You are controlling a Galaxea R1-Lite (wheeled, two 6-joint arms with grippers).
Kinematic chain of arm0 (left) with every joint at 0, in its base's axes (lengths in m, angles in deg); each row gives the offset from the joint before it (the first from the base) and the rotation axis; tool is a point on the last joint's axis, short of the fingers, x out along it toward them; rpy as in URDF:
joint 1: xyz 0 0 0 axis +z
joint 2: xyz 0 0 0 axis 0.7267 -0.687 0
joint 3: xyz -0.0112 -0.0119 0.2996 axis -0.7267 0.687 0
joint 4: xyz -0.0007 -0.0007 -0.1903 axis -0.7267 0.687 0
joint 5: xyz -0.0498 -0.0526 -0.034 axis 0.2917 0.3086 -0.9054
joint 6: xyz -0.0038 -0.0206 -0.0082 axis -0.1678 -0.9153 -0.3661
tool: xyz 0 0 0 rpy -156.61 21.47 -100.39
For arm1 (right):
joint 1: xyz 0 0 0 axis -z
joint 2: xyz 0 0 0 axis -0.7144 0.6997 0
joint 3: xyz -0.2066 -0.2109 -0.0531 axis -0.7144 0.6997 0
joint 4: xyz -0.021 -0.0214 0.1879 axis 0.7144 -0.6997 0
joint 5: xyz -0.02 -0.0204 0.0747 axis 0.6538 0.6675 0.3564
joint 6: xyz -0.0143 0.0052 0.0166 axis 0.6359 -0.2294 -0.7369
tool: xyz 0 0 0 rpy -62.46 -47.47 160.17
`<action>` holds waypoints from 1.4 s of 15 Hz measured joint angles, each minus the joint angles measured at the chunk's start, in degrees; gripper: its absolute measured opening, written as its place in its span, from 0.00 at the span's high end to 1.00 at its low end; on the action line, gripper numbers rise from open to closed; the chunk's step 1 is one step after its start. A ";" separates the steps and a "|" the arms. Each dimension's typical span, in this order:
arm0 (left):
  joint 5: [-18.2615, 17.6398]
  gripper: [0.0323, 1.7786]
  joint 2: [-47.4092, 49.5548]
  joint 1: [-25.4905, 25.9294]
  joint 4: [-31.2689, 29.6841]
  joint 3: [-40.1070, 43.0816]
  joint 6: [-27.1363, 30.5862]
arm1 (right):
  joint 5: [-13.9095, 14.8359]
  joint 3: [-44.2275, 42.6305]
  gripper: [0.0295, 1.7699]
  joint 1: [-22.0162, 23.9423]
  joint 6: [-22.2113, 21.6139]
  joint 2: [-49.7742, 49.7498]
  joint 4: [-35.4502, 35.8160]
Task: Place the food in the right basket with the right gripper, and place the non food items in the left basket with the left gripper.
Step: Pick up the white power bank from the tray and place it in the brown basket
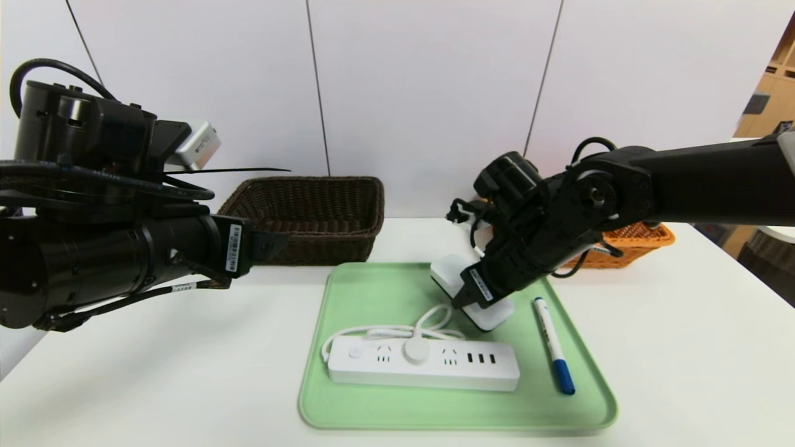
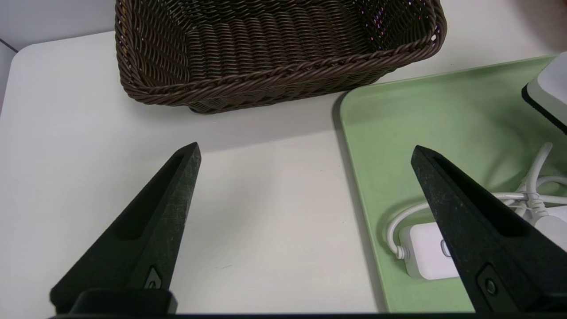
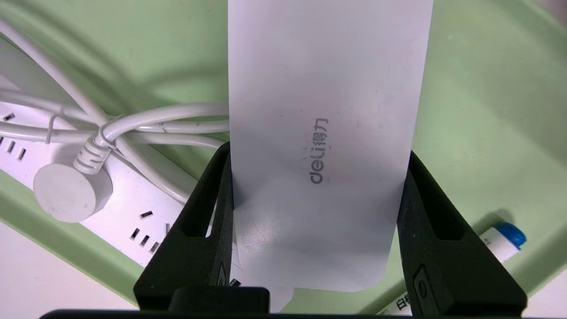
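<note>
The flat white device (image 3: pixel 328 146) was gripped by the right gripper (image 3: pixel 316 230) near the green tray's (image 1: pixel 372 403) far edge. The right basket (image 1: pixel 646 239) was largely hidden by that arm. The left gripper (image 2: pixel 305 153) was held open before the left basket (image 2: pixel 274 48).

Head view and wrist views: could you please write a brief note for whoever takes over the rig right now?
Right end effector: shut on the white device, over the tray.
Left end effector: open, holding nothing, above the table near the dark basket.
Power strip and marker lie on the tray.
The dark basket looks empty; the orange basket is mostly hidden behind the right arm. No food is in view.
Left to do: device, power strip and marker into the dark basket, which the task gives to the left end effector.
</note>
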 joint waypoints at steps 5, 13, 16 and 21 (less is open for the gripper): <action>-0.01 0.05 0.00 0.00 0.02 0.27 -0.11 | 2.32 -7.19 0.44 0.59 -0.35 -0.57 -0.37; -0.09 0.05 -1.01 0.00 0.09 0.79 -0.74 | 5.72 -19.87 0.44 -2.32 -1.02 2.99 19.15; -0.09 0.05 -1.60 0.00 0.13 0.94 -0.72 | 6.17 -19.93 0.44 -4.27 -1.22 6.05 31.56; 0.52 0.05 -2.10 -0.07 0.15 1.65 -0.79 | 6.45 -19.96 0.44 -6.58 -2.77 10.75 44.12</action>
